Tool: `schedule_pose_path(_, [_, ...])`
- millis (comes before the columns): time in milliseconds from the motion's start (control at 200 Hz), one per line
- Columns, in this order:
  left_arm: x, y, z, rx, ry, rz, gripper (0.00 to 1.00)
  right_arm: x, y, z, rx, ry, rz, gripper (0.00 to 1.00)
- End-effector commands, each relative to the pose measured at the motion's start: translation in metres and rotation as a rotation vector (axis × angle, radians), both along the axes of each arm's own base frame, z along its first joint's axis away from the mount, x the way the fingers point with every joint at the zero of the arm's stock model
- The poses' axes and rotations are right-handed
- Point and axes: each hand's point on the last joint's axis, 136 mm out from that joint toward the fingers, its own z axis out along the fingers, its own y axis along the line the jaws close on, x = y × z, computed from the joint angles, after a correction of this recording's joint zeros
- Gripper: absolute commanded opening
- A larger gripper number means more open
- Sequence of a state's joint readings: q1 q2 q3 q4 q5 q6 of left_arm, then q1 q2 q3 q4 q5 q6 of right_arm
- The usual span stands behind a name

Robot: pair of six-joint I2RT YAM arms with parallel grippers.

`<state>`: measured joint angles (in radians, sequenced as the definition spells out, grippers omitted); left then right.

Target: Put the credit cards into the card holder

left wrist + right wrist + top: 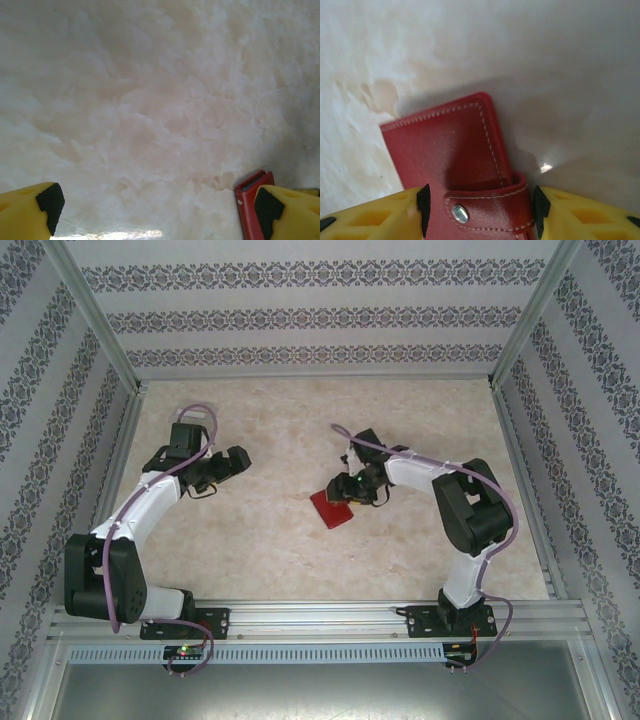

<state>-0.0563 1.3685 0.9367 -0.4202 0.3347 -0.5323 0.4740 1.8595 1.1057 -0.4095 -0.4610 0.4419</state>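
The red card holder (332, 508) lay folded shut on the marble table (250, 550), a little right of the middle. The right gripper (352, 486) was low over its far end. From the right wrist, the card holder (445, 150) showed its stitched outer face. Its snap tab (492, 202) was wrapped over the edge, with the metal stud facing up. Whether the stud was fastened could not be told.

The right gripper (481, 209) stood with its 2 jaws partly spread on either side of that tab. A sliver of red showed between the tab and 1 pad, so nothing looked pinched. The left gripper (236, 462) was well apart from the card holder, its jaws spread wide and holding nothing. Its wrist view caught only a corner of the card holder (250, 200) beside 1 of its fingers (290, 215).

The closed cover hid the pockets, so whether any credit cards sat inside could not be told. As a judgement, the task stood at 1 of 2 ends. Either the cards were already stowed and only the closing remained, or the card holder had yet to be opened and everything was left to do. The right gripper's place at the tab fitted either reading.
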Motion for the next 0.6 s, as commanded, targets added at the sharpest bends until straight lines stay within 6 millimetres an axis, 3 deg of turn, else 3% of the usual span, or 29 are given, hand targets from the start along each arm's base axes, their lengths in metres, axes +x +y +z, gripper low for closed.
schedule_pose_path(0, [0.011,0.033,0.015,0.15,-0.025,0.073,0.99,-0.018,0.017,-0.006,0.04,0.044,0.045,0.58])
schedule_pose_path(115, [0.015,0.068,0.016,0.155,0.028,0.253,0.99,-0.032,0.039,0.005,0.077,0.047,0.089,0.58])
schedule_pose_path(320, [0.046,0.097,0.031,0.122,-0.034,0.378,0.99,-0.039,0.074,0.04,0.243,0.015,0.064,0.58])
schedule_pose_path(470, [0.073,0.116,0.027,0.155,-0.011,0.439,0.99,-0.019,0.049,0.055,0.198,-0.088,-0.01,0.6])
schedule_pose_path(595, [0.094,0.139,0.02,0.147,-0.005,0.56,0.86,-0.005,0.016,0.07,0.123,-0.202,-0.066,0.6])
